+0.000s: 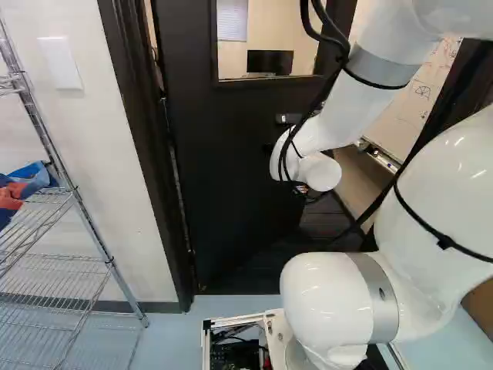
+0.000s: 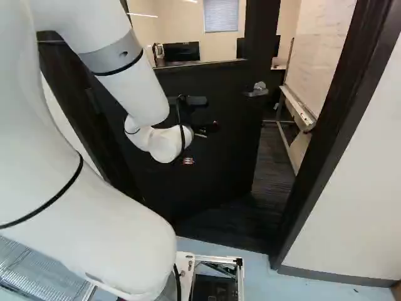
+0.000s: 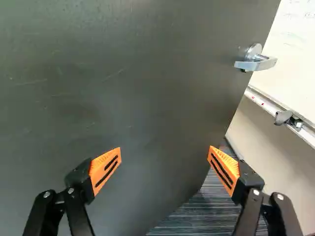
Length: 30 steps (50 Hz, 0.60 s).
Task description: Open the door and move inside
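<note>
**Dark door (image 2: 229, 157) stands partly open ahead**

It has a window (image 1: 269, 38) and a silver lever handle (image 3: 258, 65) near its free edge. The jaws, spread wide and gripping nothing, face its panel. Beyond the gap stands a whiteboard (image 2: 326, 56); wire shelving (image 1: 112, 264) flanks the doorway. The door itself partly blocks the way.

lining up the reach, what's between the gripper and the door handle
Only the bare face of the door shows between gripper and handle, in the wrist view.
</note>
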Tool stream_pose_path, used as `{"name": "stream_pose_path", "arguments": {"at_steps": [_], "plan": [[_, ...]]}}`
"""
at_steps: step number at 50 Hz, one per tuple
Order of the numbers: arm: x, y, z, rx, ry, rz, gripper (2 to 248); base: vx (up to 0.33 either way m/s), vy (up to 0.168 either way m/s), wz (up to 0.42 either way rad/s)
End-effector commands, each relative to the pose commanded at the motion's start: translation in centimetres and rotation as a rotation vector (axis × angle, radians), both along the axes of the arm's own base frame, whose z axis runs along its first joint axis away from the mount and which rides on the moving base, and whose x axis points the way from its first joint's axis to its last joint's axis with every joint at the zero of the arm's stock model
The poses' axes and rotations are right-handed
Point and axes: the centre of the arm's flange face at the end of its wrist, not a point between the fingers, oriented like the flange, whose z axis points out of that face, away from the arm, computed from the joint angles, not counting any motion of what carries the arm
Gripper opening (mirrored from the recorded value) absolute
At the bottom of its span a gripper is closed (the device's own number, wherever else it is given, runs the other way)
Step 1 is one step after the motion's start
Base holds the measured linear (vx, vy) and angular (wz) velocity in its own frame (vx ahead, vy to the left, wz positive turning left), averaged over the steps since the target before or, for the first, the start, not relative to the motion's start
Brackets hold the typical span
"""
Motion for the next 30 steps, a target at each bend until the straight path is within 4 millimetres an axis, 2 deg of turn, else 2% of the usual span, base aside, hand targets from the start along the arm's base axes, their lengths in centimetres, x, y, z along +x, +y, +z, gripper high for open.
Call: {"name": "stream_pose_path", "arguments": {"at_steps": [30], "plan": [[1.8, 0.3, 0.1, 0.051, -0.003, -0.070, 247, 0.000, 0.000, 0.000]]}}
